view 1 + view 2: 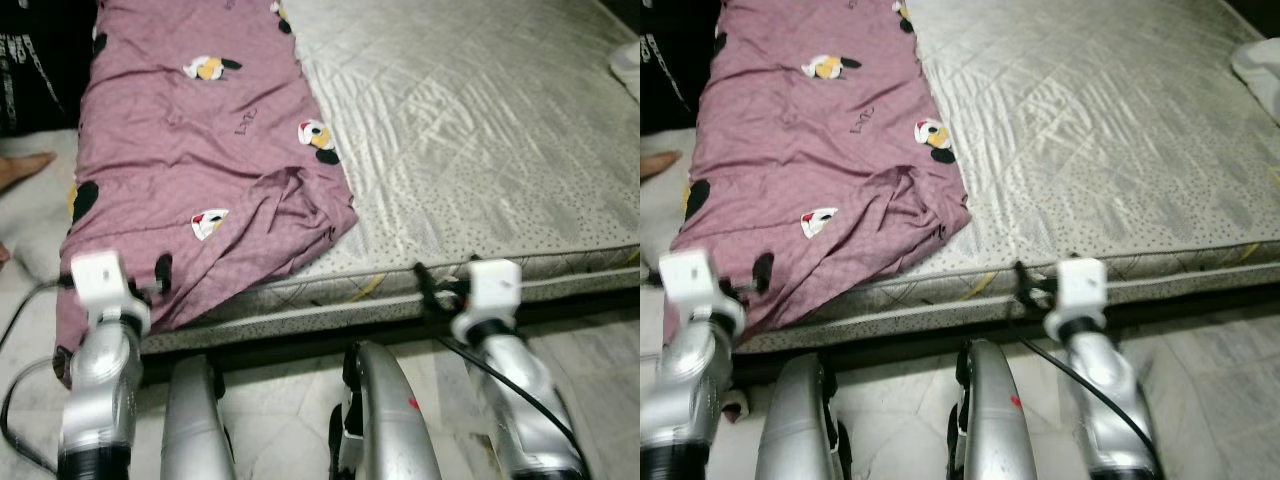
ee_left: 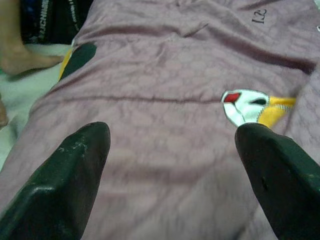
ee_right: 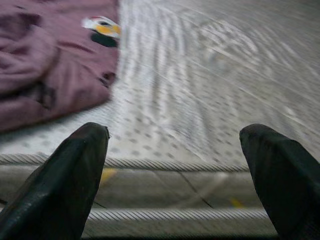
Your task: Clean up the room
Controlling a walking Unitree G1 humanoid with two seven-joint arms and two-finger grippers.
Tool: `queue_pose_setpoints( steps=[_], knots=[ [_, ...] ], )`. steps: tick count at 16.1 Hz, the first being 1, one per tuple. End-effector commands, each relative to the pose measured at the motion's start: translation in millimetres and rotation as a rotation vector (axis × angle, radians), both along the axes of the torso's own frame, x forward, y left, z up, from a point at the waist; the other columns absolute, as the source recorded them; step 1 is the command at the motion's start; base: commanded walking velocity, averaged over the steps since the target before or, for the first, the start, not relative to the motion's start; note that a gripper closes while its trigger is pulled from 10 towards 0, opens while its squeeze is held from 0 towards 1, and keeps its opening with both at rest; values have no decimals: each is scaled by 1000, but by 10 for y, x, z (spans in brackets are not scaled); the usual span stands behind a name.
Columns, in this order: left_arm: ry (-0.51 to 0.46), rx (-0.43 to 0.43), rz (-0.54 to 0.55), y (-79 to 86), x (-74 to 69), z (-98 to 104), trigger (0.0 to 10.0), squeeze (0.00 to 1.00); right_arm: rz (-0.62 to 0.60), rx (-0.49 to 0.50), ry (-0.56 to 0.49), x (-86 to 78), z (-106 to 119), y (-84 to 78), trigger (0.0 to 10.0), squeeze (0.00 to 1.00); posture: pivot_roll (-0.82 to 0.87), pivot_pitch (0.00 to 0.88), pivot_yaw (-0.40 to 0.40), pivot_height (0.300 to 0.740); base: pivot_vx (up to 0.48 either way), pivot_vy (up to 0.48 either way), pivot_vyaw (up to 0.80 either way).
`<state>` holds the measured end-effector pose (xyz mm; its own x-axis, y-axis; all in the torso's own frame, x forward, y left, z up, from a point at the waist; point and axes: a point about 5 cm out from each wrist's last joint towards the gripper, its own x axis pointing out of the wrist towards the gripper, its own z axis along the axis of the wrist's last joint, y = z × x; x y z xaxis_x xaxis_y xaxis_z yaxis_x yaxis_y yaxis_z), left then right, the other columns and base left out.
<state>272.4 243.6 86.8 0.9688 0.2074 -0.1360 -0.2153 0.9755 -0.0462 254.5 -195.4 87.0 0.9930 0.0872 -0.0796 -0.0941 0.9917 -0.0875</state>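
scene: robot's standing at the near edge of a mattress (image 1: 480, 150), silvery quilted top, mostly bare on the right half

blanket: mauve blanket (image 1: 200, 150) with little cartoon patches covers the left half of the mattress. Its near-left corner spills over the near edge and hangs toward the floor (image 1: 280, 410), and there's a bunched fold near the middle of the near edge

left gripper: left gripper (image 2: 170, 165) is up at the near-left corner, right over the drooping part of the blanket. Fingers spread wide, nothing in them, purple cloth visible between them

right gripper: right gripper (image 3: 175, 170) sits at the near edge, right of the blanket's fold, aimed at bare mattress. Also gaping, nothing held

other stuff: a person's bare foot (image 1: 25, 165) is on the floor off the left edge; something pale at the far-right edge of the mattress, can't tell what it is

step: looks to me like the lining-up bit before grabbing the blanket to straighten or fold it, no grip yet on either side

next move: I'd guess the left one needs to drop onto the hanging corner and pinch it, while the right one has to slide toward the bunched fold, since it's over mattress and not cloth. Thin fabric, so a low pinch is probably needed
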Motion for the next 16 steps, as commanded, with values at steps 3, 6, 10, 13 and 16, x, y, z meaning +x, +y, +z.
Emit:
queue_pose_setpoints(
  steps=[3, 6, 10, 13, 16],
  knots=[
    [26, -55, -16, -3, 241, -26, 10000, 0, -43, -53, 31, -273, 13, -260, 10000, 0, -128, 239, -108, 571, 0, 0, 0],
    [51, -88, -135, -277, 540, 19, 10000, 0, -48, -61, 53, -426, 10, -291, 10000, 0, -158, 242, -112, 571, 0, 0, 0],
    [160, -74, -250, -587, 675, -80, 10000, 0, -45, -60, 55, -404, 27, -274, 10000, 0, -168, 240, -116, 571, 0, 0, 0],
    [365, -24, -434, -1000, 616, -377, 10000, 0, -42, -62, 60, -391, 39, -264, 10000, 0, -181, 233, -113, 571, 0, 0, 0],
    [467, -54, -582, -1278, 538, -544, 10000, 0, -50, -66, 70, -429, 53, -281, 10000, 0, -188, 233, -110, 571, 0, 0, 0]
  ],
)
